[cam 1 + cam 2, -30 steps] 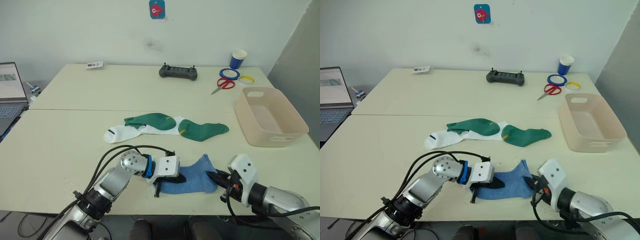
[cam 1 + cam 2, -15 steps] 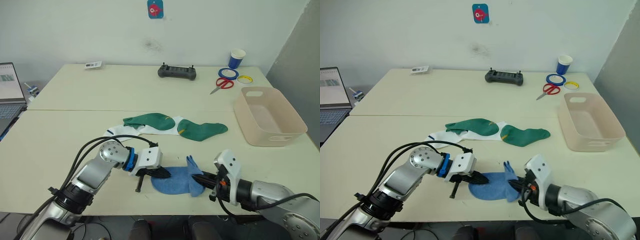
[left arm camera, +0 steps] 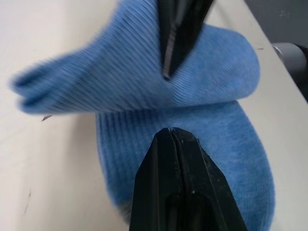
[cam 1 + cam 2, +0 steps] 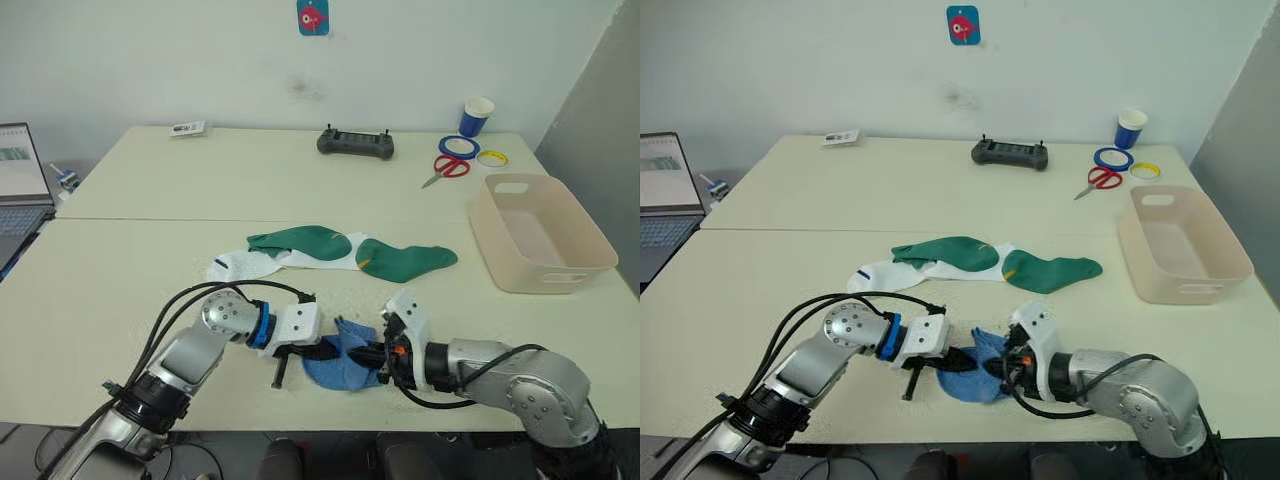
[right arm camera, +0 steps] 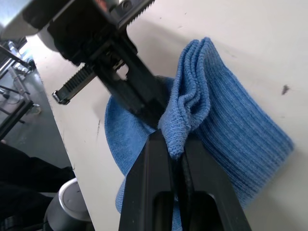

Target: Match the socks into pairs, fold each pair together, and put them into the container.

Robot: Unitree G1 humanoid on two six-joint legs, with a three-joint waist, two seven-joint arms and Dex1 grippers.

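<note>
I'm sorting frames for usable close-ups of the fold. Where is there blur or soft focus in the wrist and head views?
Left wrist view: the raised flap of the blue socks is smeared at its outer edge, while the ribbing nearer the left gripper is crisp. Right wrist view: the fabric fold pinched by the right gripper is sharp; the floor clutter beyond the table edge is soft. Left eye view: evenly lit, sharp across the table.
</note>
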